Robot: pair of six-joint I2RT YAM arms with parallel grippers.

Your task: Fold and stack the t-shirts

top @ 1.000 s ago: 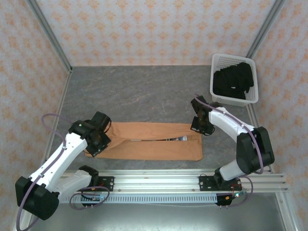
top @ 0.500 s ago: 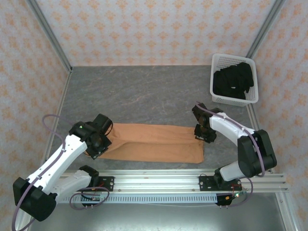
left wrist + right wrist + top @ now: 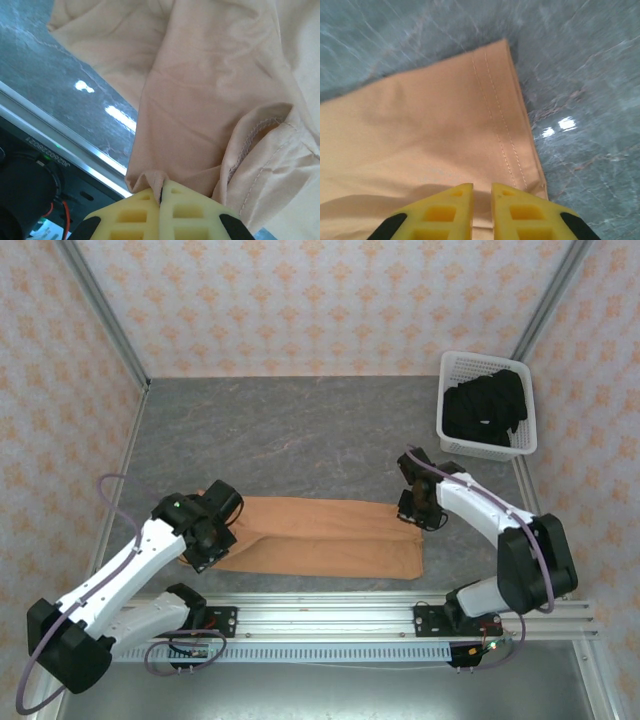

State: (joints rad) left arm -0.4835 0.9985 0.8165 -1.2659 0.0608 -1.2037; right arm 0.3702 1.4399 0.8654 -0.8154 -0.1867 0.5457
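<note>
Left pincer [image 3: 161, 192] clenches the orange t-shirt [image 3: 320, 537]; whether the right pincer [image 3: 482, 192] grips, I cannot tell. Fold with cloth taut, ends level.

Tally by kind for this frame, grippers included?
Orange-tan t-shirt: 1
Black clothes pile, pieces can't be separated: 1
White basket: 1
Grippers: 2, the left gripper and the right gripper
Total: 5

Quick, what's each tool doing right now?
Left tool: closed on the orange-tan t-shirt.
Right tool: narrow gap above that t-shirt; grip cannot be told.
</note>
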